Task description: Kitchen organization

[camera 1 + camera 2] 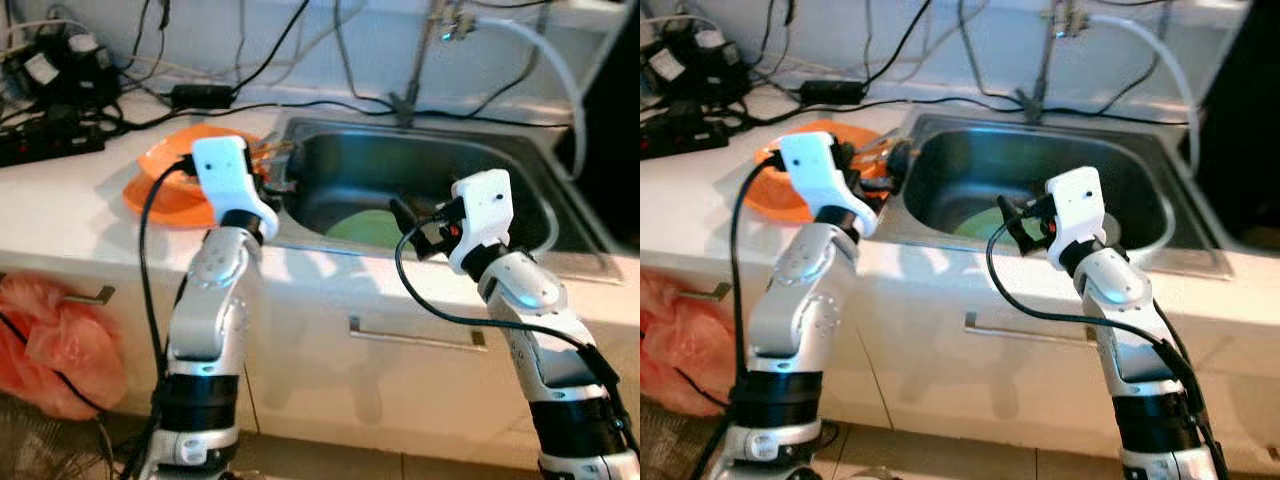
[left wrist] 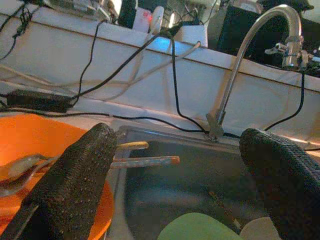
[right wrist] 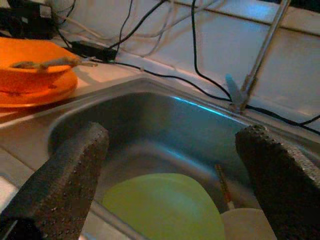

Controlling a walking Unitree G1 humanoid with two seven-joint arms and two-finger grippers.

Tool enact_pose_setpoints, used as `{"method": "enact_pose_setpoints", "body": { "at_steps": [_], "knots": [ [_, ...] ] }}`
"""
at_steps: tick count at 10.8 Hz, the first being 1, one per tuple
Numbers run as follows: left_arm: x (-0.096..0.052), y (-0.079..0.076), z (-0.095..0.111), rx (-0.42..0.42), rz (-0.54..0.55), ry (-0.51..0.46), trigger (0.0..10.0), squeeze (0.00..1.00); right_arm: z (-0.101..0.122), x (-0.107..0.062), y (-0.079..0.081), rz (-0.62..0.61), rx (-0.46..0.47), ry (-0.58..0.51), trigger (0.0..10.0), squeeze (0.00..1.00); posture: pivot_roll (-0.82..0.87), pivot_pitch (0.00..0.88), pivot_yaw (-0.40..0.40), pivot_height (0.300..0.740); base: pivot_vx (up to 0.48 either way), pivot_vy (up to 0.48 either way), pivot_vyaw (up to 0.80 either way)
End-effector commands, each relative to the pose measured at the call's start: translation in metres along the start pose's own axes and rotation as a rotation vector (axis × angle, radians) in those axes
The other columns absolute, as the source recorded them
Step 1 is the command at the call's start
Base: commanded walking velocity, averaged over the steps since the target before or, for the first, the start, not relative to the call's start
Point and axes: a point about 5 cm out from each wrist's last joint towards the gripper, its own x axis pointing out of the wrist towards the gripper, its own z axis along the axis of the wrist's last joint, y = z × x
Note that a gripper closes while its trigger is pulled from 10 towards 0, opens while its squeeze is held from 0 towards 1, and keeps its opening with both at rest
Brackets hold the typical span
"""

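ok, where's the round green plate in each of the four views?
Left eye: green plate on the steel sink floor, between the arms.
Right eye: in the basin, left of the right gripper.
Left wrist: bottom edge.
Right wrist: low centre.
Shared landmark: the metal faucet behind the sink.

Green plate partly hidden by sink front rim; pale dish cut off by frame edge.

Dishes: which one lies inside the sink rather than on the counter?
The green plate lies on the sink bottom; the orange dishes sit stacked on the counter to the sink's left.
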Motion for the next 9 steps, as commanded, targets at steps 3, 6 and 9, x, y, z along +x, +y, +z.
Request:
{"method": "enact_pose_setpoints", "body": {
  "at_steps": [3,6,9],
  "knots": [
    [0.003,0.000,0.022,0.023,0.018,-0.090,10.0,0.00,0.016,0.000,-0.004,-0.018,0.002,-0.079,10.0,0.00,0.09,0.027,-0.011,0.740,0.000,0.000,0.00],
    [0.004,0.005,0.021,0.020,0.038,-0.077,10.0,0.00,0.019,0.001,-0.003,-0.018,0.007,-0.093,10.0,0.00,0.10,0.031,-0.010,0.740,0.228,0.000,0.00],
    [0.005,0.002,0.025,0.016,0.029,-0.078,10.0,0.00,0.021,0.000,-0.004,-0.026,0.012,-0.108,10.0,0.00,0.09,0.033,-0.007,0.740,0.336,0.000,0.00]
  ]
}}
